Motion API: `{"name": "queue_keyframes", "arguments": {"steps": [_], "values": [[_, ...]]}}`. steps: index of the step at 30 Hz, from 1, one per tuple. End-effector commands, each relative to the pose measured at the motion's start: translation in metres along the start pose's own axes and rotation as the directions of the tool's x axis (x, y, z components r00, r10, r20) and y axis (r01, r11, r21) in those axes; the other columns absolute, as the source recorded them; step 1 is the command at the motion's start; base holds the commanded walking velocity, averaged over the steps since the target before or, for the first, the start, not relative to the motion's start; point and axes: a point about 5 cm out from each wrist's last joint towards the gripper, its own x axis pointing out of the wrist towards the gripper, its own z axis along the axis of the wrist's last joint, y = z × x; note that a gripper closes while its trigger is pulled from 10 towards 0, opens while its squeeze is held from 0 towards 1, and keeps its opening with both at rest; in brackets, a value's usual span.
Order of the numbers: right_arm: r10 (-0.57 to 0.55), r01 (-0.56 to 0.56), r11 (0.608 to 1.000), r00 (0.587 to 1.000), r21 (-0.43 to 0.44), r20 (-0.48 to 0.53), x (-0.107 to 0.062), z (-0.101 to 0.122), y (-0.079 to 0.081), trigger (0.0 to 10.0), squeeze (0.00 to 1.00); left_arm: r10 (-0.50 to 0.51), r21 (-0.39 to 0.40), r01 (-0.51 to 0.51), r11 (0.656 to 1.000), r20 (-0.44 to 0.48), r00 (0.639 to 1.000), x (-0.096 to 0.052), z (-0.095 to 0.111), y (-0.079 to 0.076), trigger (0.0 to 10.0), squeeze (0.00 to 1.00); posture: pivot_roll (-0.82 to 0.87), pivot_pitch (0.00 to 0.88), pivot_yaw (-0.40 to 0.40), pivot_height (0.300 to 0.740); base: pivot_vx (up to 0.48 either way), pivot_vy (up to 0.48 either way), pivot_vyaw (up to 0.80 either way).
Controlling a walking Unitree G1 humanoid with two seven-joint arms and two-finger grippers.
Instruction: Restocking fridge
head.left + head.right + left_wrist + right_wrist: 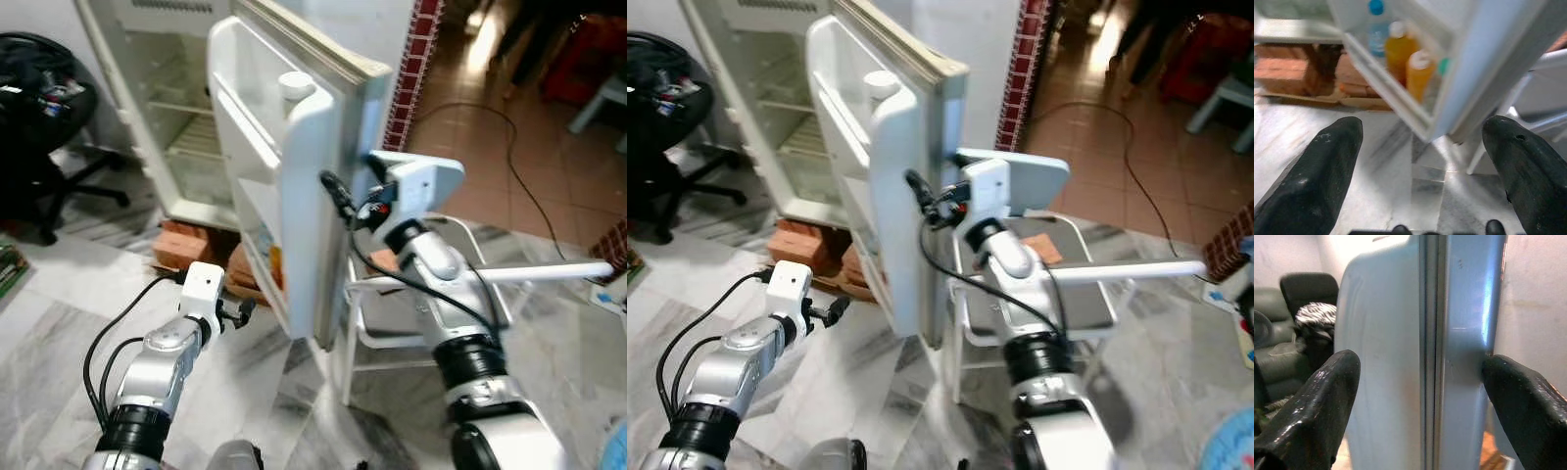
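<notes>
The fridge (162, 108) stands open on a base of red bricks (186, 243), its interior showing pale wire shelves that appear empty. The fridge door (304, 186) is swung out toward the robot, edge-on to the head camera, with a white-capped container (295, 85) sitting in its top door shelf. In the left wrist view the lowest door shelf (1396, 105) holds a clear bottle with a blue cap (1376, 24), two orange bottles with white caps (1418, 73) standing side by side, and a small green-topped item (1444, 66) just beside them that is too blurred to identify. The right gripper (338, 196) is raised at the door's free edge; in the right wrist view its two black fingers (1317, 401) are spread wide with the door edge (1449, 357) between them, one finger on the inner side and one on the outer side, and whether either touches the door is unclear. The left gripper (235, 313) is held low, near the bottom of the door and above the marble floor (69, 294), its fingers (1317, 176) spread apart and holding nothing. A white metal-framed chair (431, 294) stands just behind the door on the robot's right, and a black office chair (39, 117) stands to the left of the fridge.
</notes>
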Motion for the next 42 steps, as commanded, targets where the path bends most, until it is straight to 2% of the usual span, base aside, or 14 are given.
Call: {"name": "queue_keyframes", "arguments": {"steps": [1,5,7,8,9,13,17,22,24,28,32,36,40,42], "values": [[0.16,-0.161,0.987,0.982,0.001,0.101,0.03,0.031,0.036,10.0,0.0,-0.005,0.015,0.005,1.0,-0.004,1.0,0.0,0.002,0.0,10.0,0.0,0.11,0.0,-0.007,0.74,0.0,0.0,0.0],[0.572,-0.592,0.775,0.806,0.221,0.153,0.007,0.042,0.089,10.0,0.0,0.006,0.006,-0.006,1.0,0.003,1.0,-0.003,0.002,0.001,10.0,0.0,0.12,0.0,-0.016,0.74,0.0,0.0,0.0],[0.7,-0.718,0.631,0.69,0.293,0.184,-0.016,0.047,0.099,10.0,0.0,0.008,0.003,-0.008,1.0,0.005,1.0,-0.004,0.001,0.001,10.0,0.0,0.12,0.0,-0.019,0.74,0.0,0.0,0.0],[0.7,-0.718,0.631,0.69,0.293,0.184,-0.016,0.047,0.099,10.0,0.0,0.008,0.003,-0.008,1.0,0.005,1.0,-0.004,0.001,0.001,10.0,0.0,0.12,0.0,-0.019,0.74,0.0,0.0,0.0],[0.755,-0.767,0.555,0.627,0.323,0.191,-0.032,0.048,0.098,10.0,0.0,0.008,0.002,-0.008,1.0,0.005,1.0,-0.004,0.001,0.002,10.0,0.0,0.12,0.0,-0.022,0.74,0.0,0.0,0.0],[0.745,-0.721,0.615,0.664,0.319,0.064,-0.048,0.027,0.077,10.0,0.0,0.004,0.002,-0.004,1.0,0.001,1.0,-0.003,0.0,0.001,10.0,0.0,0.11,0.0,-0.021,0.74,0.0,0.0,0.0],[0.567,-0.547,0.824,0.787,0.15,-0.244,-0.051,-0.018,0.033,10.0,0.0,-0.011,0.018,0.011,1.0,-0.011,1.0,-0.002,0.001,0.0,10.0,0.0,0.1,0.0,-0.012,0.74,0.0,0.0,0.0],[0.438,-0.465,0.885,0.818,0.02,-0.372,-0.049,-0.035,0.013,10.0,0.0,-0.011,0.02,0.011,1.0,-0.014,1.0,-0.002,0.001,0.0,10.0,0.0,0.1,0.0,-0.006,0.74,0.0,0.0,0.0],[0.207,-0.321,0.931,0.856,-0.174,-0.473,-0.045,-0.047,-0.022,10.0,0.0,-0.011,0.021,0.011,1.0,-0.02,1.0,-0.002,0.0,0.0,10.0,0.0,0.1,0.0,-0.006,0.74,0.0,0.0,0.0],[-0.012,-0.127,0.943,0.911,-0.309,-0.412,-0.027,-0.031,-0.049,10.0,0.0,-0.007,0.021,0.007,1.0,-0.022,1.0,-0.002,0.0,0.001,10.0,0.0,0.11,0.0,-0.008,0.74,0.0,0.0,0.0],[-0.099,0.022,0.953,0.965,-0.302,-0.242,0.001,-0.004,-0.047,10.0,0.0,-0.005,0.025,0.005,1.0,-0.022,1.0,-0.003,0.001,0.001,10.0,0.0,0.11,0.0,-0.01,0.74,0.0,0.0,0.0],[-0.113,0.084,0.984,0.975,-0.158,-0.189,0.014,0.02,-0.035,10.0,0.0,-0.003,0.031,0.004,1.0,-0.022,1.0,-0.002,0.001,0.0,10.0,0.0,0.12,0.0,-0.011,0.74,0.0,0.0,0.0],[-0.152,0.131,0.98,0.979,-0.15,-0.134,0.03,0.019,-0.031,10.0,0.0,-0.007,0.033,0.007,0.999,-0.024,1.0,-0.001,0.002,-0.001,10.0,0.0,0.11,0.0,-0.013,0.74,0.0,0.0,0.0],[-0.154,0.153,0.988,0.983,-0.022,-0.1,0.042,0.02,-0.021,10.0,0.0,-0.009,0.034,0.01,0.999,-0.023,1.0,0.0,0.002,-0.001,10.0,0.0,0.12,0.0,-0.017,0.74,0.0,0.0,0.0]]}}
